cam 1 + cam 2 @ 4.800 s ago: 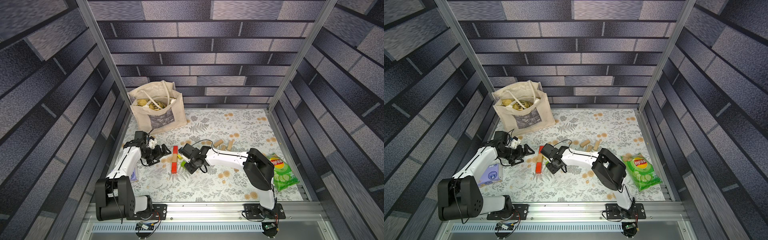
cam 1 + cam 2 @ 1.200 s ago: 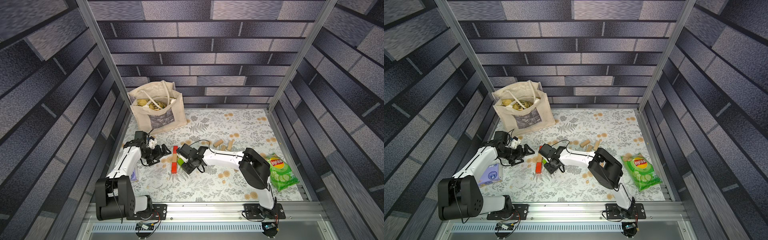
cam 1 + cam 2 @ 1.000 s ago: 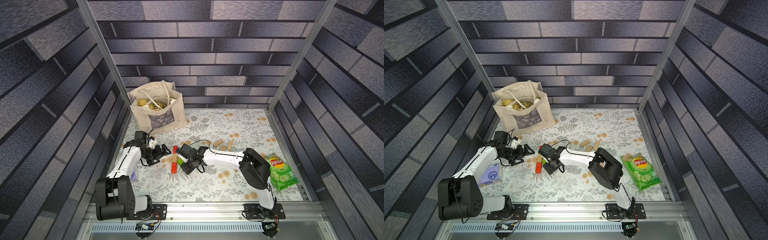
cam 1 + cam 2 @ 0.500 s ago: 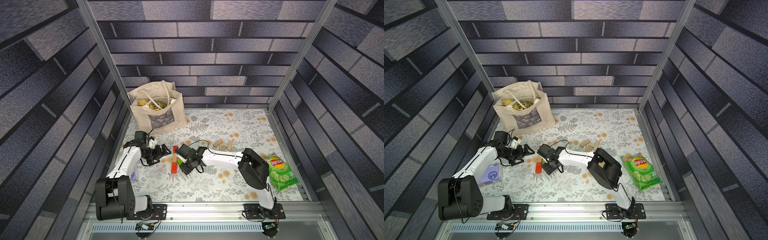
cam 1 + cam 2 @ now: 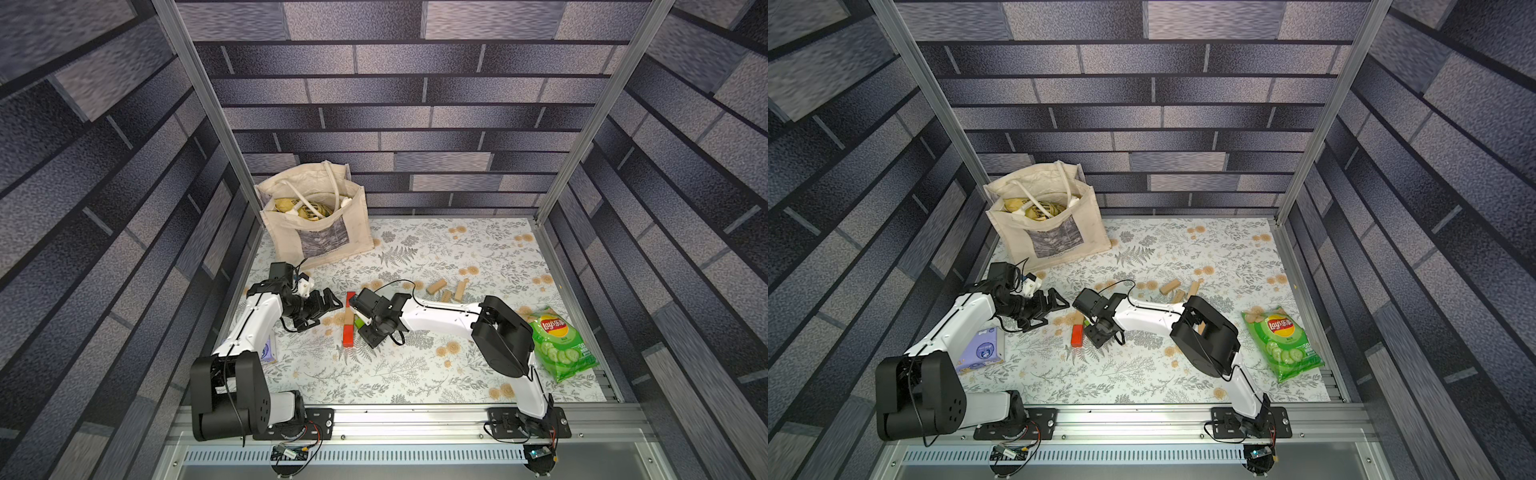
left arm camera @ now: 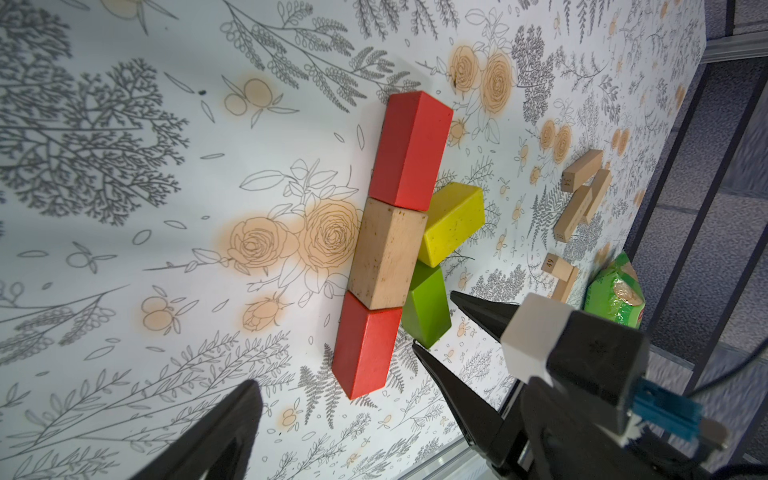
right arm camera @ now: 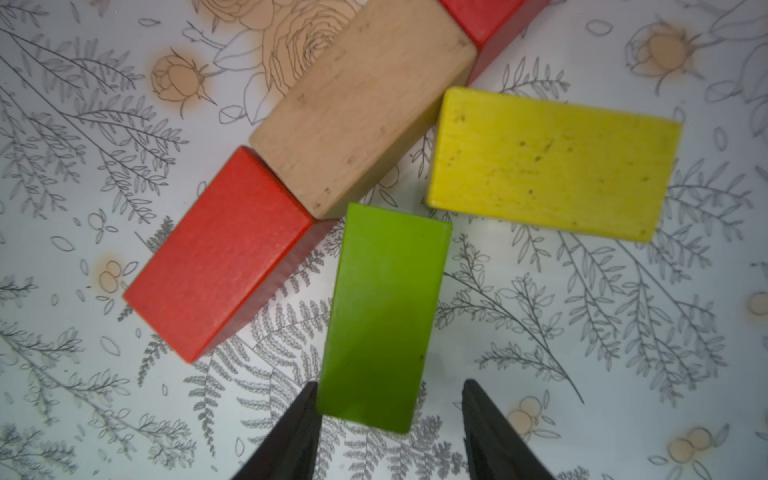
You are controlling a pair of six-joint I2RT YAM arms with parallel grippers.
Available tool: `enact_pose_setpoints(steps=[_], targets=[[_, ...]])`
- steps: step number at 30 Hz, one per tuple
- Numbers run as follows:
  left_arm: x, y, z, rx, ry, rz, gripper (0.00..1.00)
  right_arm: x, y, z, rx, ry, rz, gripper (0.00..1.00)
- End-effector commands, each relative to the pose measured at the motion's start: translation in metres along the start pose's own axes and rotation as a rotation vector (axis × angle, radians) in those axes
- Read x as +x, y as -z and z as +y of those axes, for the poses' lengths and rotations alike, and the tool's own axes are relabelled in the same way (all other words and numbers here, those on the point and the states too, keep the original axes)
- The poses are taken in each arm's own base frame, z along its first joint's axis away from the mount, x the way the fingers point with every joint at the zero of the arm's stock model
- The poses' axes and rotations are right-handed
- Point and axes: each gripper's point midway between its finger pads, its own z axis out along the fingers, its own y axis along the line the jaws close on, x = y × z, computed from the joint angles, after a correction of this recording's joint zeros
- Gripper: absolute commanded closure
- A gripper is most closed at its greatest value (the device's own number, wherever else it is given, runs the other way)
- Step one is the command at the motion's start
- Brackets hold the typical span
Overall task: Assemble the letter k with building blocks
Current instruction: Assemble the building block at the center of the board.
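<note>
Two grippers meet over the floral table. Left gripper hovers, fingers wide apart, beside the letter k, which lies flat between them. Right gripper has its fingers apart, straddling the end of the green block, with one finger touching it.

Parted fingers straddle the green block, just beside a red block.
</note>
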Motion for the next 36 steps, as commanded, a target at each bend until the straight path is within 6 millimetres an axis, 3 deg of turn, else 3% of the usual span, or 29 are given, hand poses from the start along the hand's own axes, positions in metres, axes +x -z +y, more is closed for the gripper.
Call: enact_pose_setpoints(steps=[1, 26, 32, 33, 36], targets=[[0.001, 0.001, -0.002, 0.016, -0.011, 0.012, 0.0, 0.007, 0.0, -0.001, 0.031, 0.007, 0.024, 0.44], [0.0, 0.003, -0.004, 0.021, -0.015, 0.008, 0.0, 0.008, 0.002, -0.004, 0.043, 0.003, 0.01, 0.44], [0.0, 0.003, -0.005, 0.028, -0.018, 0.003, 0.0, 0.0, 0.015, -0.002, 0.029, -0.007, -0.031, 0.43], [0.0, 0.003, -0.005, 0.029, -0.017, 0.004, 0.0, -0.005, 0.027, 0.001, 0.014, -0.014, -0.067, 0.43], [0.0, 0.004, -0.006, 0.032, -0.02, 0.003, 0.0, -0.006, 0.039, 0.002, -0.006, -0.044, -0.117, 0.41]])
